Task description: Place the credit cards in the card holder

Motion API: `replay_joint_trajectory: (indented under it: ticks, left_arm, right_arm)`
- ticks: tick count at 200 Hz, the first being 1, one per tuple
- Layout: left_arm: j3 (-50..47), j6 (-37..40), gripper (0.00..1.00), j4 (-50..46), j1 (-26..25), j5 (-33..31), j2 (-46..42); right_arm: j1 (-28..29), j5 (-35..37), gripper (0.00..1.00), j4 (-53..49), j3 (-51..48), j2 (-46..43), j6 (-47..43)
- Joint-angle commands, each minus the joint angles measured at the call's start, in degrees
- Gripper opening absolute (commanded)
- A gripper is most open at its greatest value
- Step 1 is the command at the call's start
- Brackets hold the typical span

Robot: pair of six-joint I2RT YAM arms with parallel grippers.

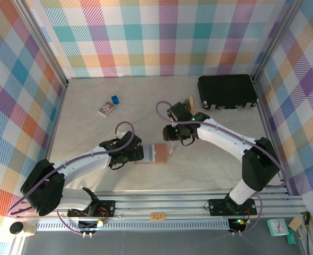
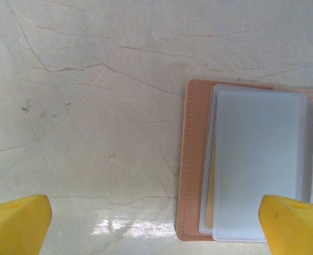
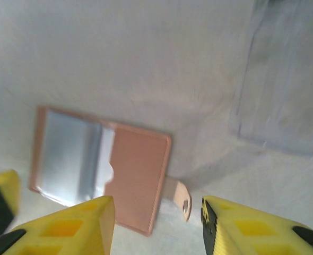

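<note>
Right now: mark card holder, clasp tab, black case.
card holder (image 3: 138, 178), right wrist view, on the tan flap.
clasp tab (image 3: 179, 195), right wrist view, mid-tab above the snap.
black case (image 1: 226, 91), top external view, lid centre.

Both arms are built alike. The left arm (image 1: 85, 161) and right arm (image 1: 225, 135) have smooth white shells on the long links and chunky black housings at the joints. A thin purple cable (image 1: 124, 124) loops along each one. Small green lights (image 1: 173, 127) glow on the right arm. Each arm stands on a black base plate (image 1: 95, 209). The left claw (image 2: 156, 228) has blocky bright yellow fingers (image 2: 16, 223), and so does the right claw (image 3: 154, 223), whose fingers are edged in black.
</note>
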Motion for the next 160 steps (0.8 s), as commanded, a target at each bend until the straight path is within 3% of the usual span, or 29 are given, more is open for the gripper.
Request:
replay_joint_trajectory:
  ticks: [1,38,160]
  left_arm:
    - [2.7,0.8,1.00,-1.9,-0.3,-2.5,0.4]
    - [3.8,1.9,1.00,-0.8,0.9,-3.2,1.3]
    - [2.0,7.7,1.00,4.7,2.4,-3.8,-1.4]
  right_arm:
    - [-1.8,5.6,0.48,-5.9,5.5,-0.4,-3.0]
    - [-2.6,14.2,0.49,-9.0,12.1,4.7,-7.5]
    - [-7.7,19.5,0.41,-17.2,21.8,16.4,-7.0]
